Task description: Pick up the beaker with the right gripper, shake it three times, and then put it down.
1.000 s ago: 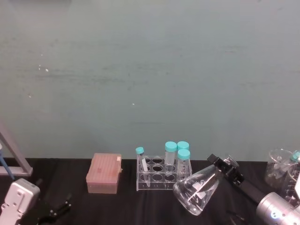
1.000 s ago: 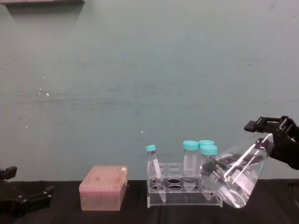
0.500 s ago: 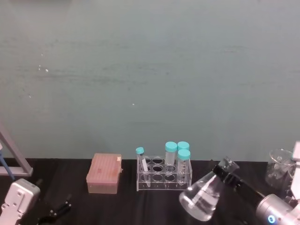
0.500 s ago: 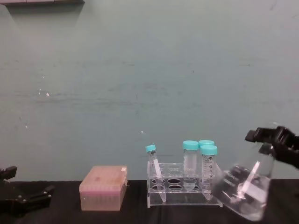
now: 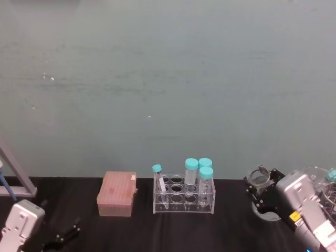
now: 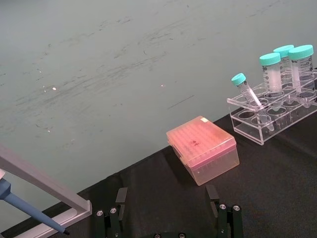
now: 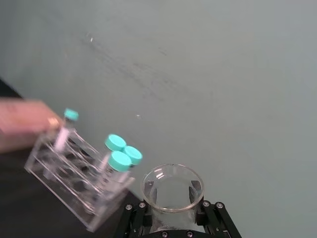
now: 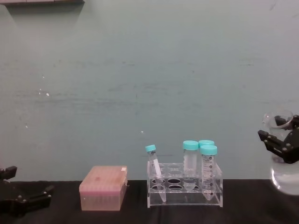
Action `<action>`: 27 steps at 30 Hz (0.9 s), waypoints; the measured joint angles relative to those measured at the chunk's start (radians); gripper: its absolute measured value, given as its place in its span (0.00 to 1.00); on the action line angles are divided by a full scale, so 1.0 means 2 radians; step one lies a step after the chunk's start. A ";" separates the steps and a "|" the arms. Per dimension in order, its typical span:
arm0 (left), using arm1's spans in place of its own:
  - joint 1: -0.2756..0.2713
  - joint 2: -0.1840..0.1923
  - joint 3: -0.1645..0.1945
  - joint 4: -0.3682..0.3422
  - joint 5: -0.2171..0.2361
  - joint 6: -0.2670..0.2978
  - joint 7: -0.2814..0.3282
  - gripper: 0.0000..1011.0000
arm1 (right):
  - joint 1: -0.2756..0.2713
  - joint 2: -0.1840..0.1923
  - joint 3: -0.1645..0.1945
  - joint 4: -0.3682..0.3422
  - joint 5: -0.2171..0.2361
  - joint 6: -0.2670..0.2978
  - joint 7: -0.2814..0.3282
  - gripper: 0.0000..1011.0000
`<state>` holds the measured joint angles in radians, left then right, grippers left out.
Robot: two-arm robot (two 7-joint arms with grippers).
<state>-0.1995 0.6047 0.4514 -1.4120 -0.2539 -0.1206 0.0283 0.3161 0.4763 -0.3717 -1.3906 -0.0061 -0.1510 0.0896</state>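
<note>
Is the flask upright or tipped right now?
Upright: in the chest view the Erlenmeyer flask's neck stands straight above its wide base, with the right gripper clamped on the neck.

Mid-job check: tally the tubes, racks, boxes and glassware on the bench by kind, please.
Teal-capped tubes: 4
Tube rack: 1
Pink box: 1
Beaker, in the right claw: 1
Other glass vessels, far right: 2
Total: at least 9
</note>
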 joint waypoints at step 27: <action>0.000 0.000 0.000 0.000 0.000 0.000 0.000 0.99 | 0.005 0.011 -0.006 0.017 -0.120 -0.047 -0.018 0.45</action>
<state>-0.1995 0.6047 0.4514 -1.4120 -0.2539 -0.1206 0.0283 0.3260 0.4984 -0.3832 -1.3566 -0.2455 -0.2442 0.0527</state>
